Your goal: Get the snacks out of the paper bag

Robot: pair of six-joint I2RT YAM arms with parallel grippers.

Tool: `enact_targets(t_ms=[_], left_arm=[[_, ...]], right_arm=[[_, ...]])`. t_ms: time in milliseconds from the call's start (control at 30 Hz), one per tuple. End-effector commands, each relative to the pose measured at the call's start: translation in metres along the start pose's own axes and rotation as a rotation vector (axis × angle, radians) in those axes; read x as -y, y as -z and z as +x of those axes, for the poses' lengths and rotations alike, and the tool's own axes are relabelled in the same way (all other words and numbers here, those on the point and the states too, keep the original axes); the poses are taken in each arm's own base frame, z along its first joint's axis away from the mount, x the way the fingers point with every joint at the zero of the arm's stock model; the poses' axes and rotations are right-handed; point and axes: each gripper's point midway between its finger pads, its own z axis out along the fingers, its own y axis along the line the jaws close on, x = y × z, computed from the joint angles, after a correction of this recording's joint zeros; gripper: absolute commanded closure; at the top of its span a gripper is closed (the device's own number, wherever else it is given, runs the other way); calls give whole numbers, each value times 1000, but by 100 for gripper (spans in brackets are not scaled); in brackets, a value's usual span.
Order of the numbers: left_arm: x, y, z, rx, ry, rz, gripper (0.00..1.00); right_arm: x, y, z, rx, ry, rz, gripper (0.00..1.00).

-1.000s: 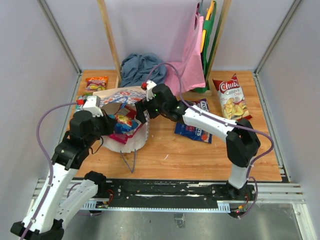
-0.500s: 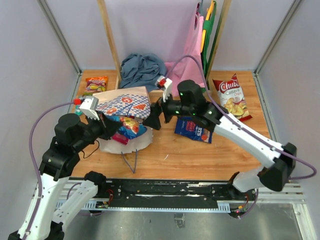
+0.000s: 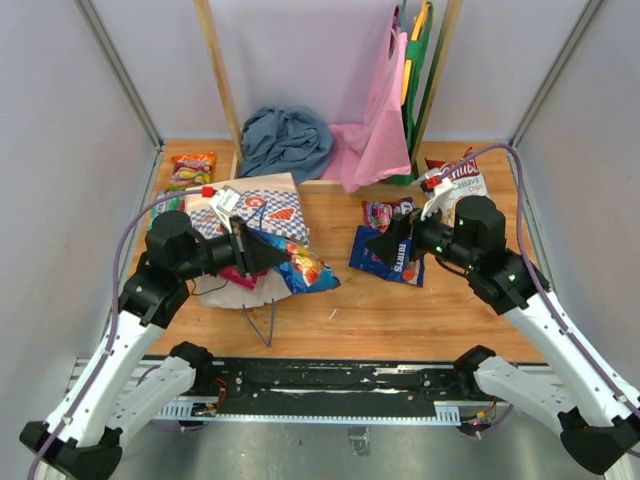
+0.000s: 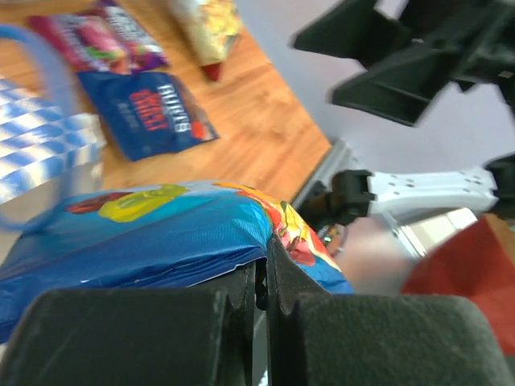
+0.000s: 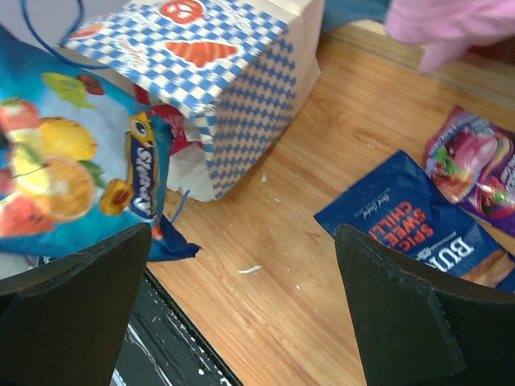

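Note:
The cream paper bag [image 3: 262, 205] with its blue-checkered band lies on its side at the left; it also shows in the right wrist view [image 5: 233, 88]. My left gripper [image 3: 268, 256] is shut on the edge of a blue fruit-print snack packet [image 3: 306, 268] and holds it just outside the bag's mouth; the pinch shows in the left wrist view [image 4: 261, 269] on the packet [image 4: 161, 233]. My right gripper [image 3: 386, 246] is open and empty above a dark blue bag [image 3: 396, 264]. A magenta packet [image 3: 380, 212] lies beside it. The Chuds bag [image 3: 463, 176] is partly hidden by my right arm.
An orange packet [image 3: 192, 168] lies at the back left. A grey-blue cloth [image 3: 286, 140] is heaped at the back. Pink [image 3: 376, 130] and green [image 3: 419, 60] cloth bags hang from a wooden frame. A red packet [image 5: 171, 121] shows in the bag's mouth.
My right gripper left the bag's mouth and swung right over the dark blue bag. My left gripper drew the blue fruit packet rightward out of the bag, which now lies lower.

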Motion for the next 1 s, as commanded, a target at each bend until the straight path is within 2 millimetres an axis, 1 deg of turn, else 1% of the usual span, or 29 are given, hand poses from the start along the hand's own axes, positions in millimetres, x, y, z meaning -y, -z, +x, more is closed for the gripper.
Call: enact_targets(t_ms=[0,67,167,233,300,333,367,433,467,567,633,700,733,767,800,833,933,967], left_arm=[[90,2,-34,78,-122,409,100],[103,-5,-28,52,-106,475,99],[120,-24,-14,-11,-84,523,99],[136,-39,-1,-59,-84,557,99],[155,-56,18,-125,-83,595,100],[162,-64,26,-150,-85,608,100],[167,-74,33,-171,-88,613,99],[174,-95,45,-198,-96,607,99],[177,-106,49,-203,-106,599,99],[183,-145,56,-197,-148,568,100],[188,-164,57,-192,-159,588,99],[194,-181,58,-181,-168,629,99],[196,-190,60,-180,-173,644,99],[196,-200,61,-177,-180,650,99],[194,-212,63,-174,-192,646,99],[190,-224,66,-174,-207,631,99],[168,-269,73,-153,-272,532,99],[164,-283,74,-146,-293,513,99]], right_arm=[[35,-2,29,-83,-111,113,2],[46,2,31,-78,-139,148,2],[59,14,24,-40,-168,195,2],[67,24,15,-8,-179,230,2],[78,36,8,21,-190,292,2],[85,44,6,30,-196,338,2],[97,53,5,35,-210,410,2],[123,73,12,10,-260,564,2],[132,79,16,-6,-286,602,2],[151,88,23,-17,-386,625,2],[162,96,23,2,-429,645,2],[178,108,19,32,-456,688,2],[188,120,15,58,-483,725,2],[191,123,12,69,-505,727,2],[198,133,7,101,-546,747,2],[201,138,2,138,-582,743,2],[208,152,-14,254,-657,725,2],[209,157,-17,277,-668,737,2]])
